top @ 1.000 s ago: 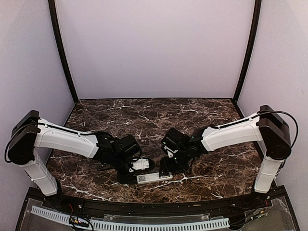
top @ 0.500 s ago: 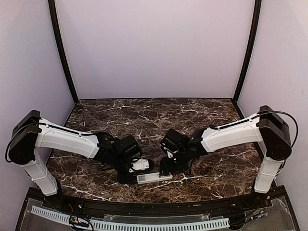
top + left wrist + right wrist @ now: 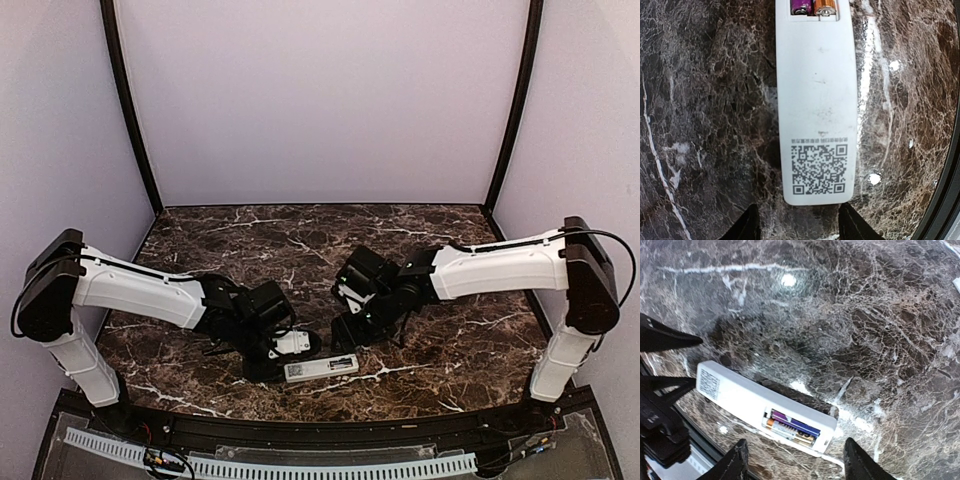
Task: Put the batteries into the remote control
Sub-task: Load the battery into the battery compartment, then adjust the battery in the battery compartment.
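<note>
Lying face-down: remote control (image 3: 816,100), batteries (image 3: 790,427) inside

Table (image 3: 300,235): dark brown marble top with white veins, glossy, showing small bright glints of light.
Back wall (image 3: 320,100): plain pale lilac, rising from the table's far edge.
Side walls (image 3: 50,120): same lilac, flanking the table left and right.
Posts (image 3: 125,110): two, black, straight, standing at the table's far corners.
Cable duct (image 3: 270,466): white, slotted, along the table's near edge.
</note>
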`<state>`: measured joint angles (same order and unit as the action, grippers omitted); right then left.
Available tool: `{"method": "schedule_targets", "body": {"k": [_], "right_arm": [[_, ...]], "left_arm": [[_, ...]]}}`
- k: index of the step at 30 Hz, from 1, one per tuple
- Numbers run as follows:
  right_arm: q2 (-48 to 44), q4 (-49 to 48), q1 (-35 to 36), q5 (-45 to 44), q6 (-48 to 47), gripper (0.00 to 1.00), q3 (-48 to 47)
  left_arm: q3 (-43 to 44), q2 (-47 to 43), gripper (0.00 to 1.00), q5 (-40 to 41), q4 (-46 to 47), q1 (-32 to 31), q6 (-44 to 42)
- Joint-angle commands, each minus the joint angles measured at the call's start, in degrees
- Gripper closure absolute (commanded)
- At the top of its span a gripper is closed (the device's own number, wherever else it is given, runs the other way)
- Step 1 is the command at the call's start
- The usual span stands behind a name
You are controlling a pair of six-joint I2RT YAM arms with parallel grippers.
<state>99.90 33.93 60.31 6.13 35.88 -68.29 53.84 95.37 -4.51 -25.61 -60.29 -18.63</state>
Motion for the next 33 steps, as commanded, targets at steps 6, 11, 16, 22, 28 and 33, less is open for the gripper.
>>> {"method": "schedule_targets", "body": {"k": [6, 11, 16, 22, 28, 33], "right_arm": [[-2.44, -7.94, -0.37, 12.11, -2.48, 0.87, 1.56], [-0.85, -10.61, -0.56, 12.98, -2.11, 1.00, 3.01], [1.27, -12.95, -0.67, 15.06, -2.22, 1.00, 4.79], [2.18, -15.20, -0.77, 13.85, -1.07, 1.00, 8.12], [3.64, -17.47, -1.21, 12.66, -0.24, 1.00, 9.95], [2.31, -16.88, -1.21, 13.66, -0.82, 1.00, 9.33]], "left_arm": [[-0.13, -9.87, 0.47, -0.39, 1.62, -0.26, 11.11], [-5.31, -15.34, 0.52, -0.81, 9.26, -0.26, 25.28], [-9.31, -14.87, 0.60, 0.60, 11.36, -0.26, 29.72], [-12.20, -15.32, 0.61, -1.16, 13.84, -0.26, 30.72], [-12.76, -15.49, 0.60, -2.78, 13.98, -0.26, 29.74], [-13.14, -16.29, 0.59, -3.27, 14.27, -0.26, 29.65]]}}
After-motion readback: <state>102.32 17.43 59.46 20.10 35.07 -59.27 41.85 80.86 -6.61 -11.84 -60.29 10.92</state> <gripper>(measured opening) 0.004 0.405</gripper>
